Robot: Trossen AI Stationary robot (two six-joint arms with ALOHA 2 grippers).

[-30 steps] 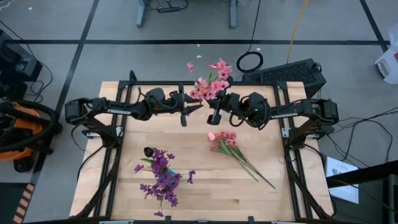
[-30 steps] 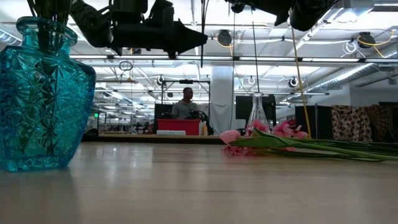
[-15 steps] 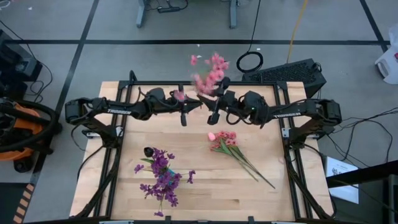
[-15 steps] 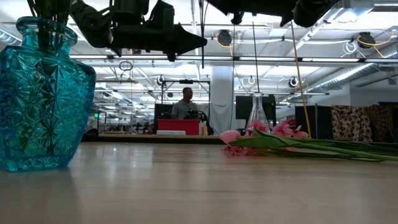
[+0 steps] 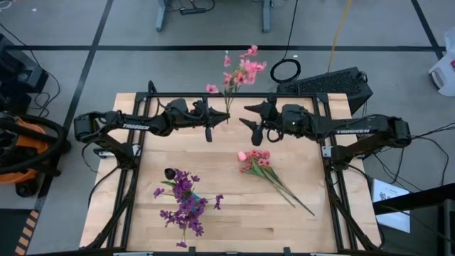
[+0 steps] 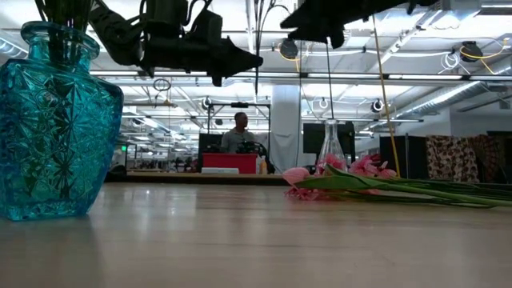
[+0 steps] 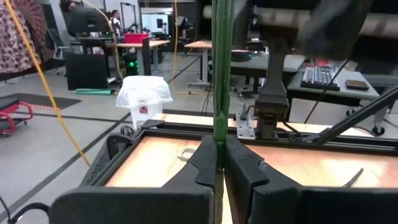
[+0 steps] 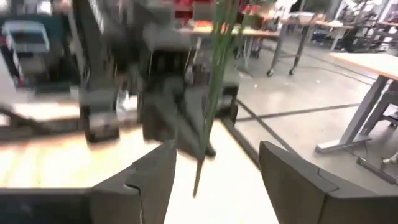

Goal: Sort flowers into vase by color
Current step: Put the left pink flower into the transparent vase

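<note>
Pink spray (image 5: 238, 67) now from right fingers (image 5: 250, 109) to left fingers (image 5: 222, 119).

- Pink spray (image 5: 240, 69) on a thin green stem, at the bench's far edge.
- Pink bunch (image 5: 257, 161) with green stems, lying just right of the bench's middle.
- Purple blossoms (image 5: 183, 203) in a teal cut-glass vase (image 6: 53, 132), faceted with star patterns, toward the bench's near-left corner.
- Pale wooden bench (image 5: 227, 213), framed in black.
- Both arms dark.

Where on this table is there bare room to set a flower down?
Bare wood lies between the purple flowers and the loose pink flowers, and along the table's near right corner. The far middle is crowded: both arms meet there around the pink spray.
</note>
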